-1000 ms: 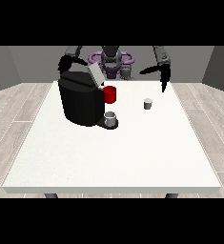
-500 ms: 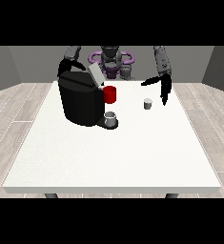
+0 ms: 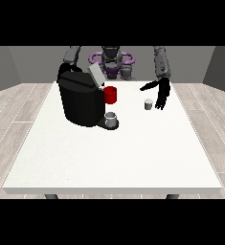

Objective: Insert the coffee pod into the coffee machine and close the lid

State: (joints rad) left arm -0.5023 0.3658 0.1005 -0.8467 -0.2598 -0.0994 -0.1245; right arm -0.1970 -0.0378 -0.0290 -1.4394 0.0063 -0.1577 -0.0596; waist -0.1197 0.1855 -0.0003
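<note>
Front view: the robot [image 3: 112,60] stands at the far edge of a large white counter [image 3: 114,153]. On the counter's left half, as seen here, sits the black coffee machine [image 3: 80,100], its grey lid [image 3: 95,75] tilted up and open. A red part [image 3: 110,94] projects from the machine's front, and below it a small grey cup [image 3: 111,118] stands on the machine's base.

The coffee pod [image 3: 148,104], small and pale, stands upright on the counter to the right of the machine, well apart from it. The hand at the view's right [image 3: 161,94] hangs just beside the pod, on its right; its fingers [image 3: 159,103] are straight and point down toward the counter, with the thumb spread out to the left above the pod. The fingers are released and hold nothing; whether they touch the pod cannot be told.

The arm at the view's left [image 3: 73,55] reaches down behind the machine, and its hand is hidden there.
</note>
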